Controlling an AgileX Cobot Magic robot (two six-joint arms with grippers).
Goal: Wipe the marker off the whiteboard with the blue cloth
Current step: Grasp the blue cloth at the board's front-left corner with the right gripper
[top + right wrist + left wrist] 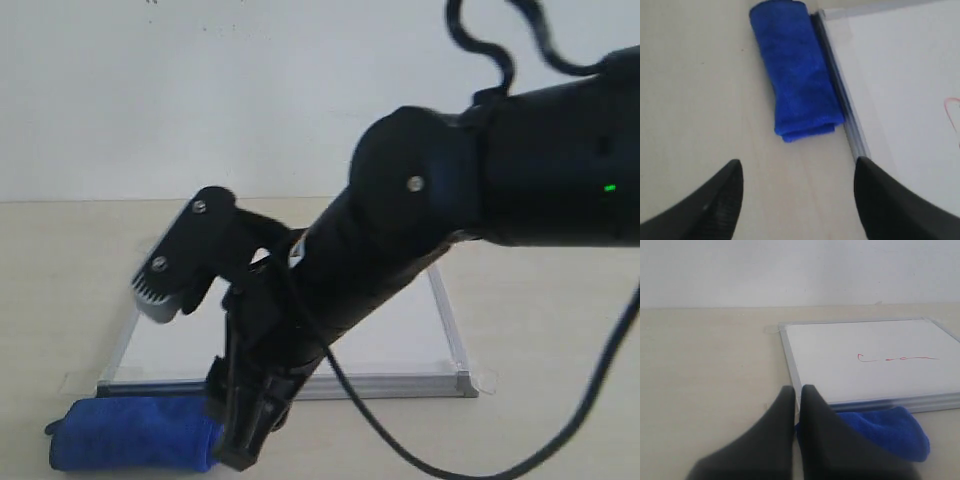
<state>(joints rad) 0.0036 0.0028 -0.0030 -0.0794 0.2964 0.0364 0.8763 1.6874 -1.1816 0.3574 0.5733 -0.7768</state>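
The blue cloth point(135, 432) point(885, 427) point(797, 75) lies rolled on the table against the whiteboard's point(420, 340) point(865, 340) point(890, 75) silver frame. The marker point(895, 359) point(952, 112) is a thin red line on the board; the arm hides it in the exterior view. My right gripper point(797, 161) point(200, 378) is open wide and empty, hovering over bare table a short way from the cloth's end. My left gripper point(797, 388) is shut with nothing in it, its tips well above the table. The exterior view does not show the left gripper.
The right arm's black body point(420, 230) and its cable point(380, 430) cross over much of the whiteboard in the exterior view. A pale wooden tabletop point(560, 330) surrounds the board, with a white wall behind.
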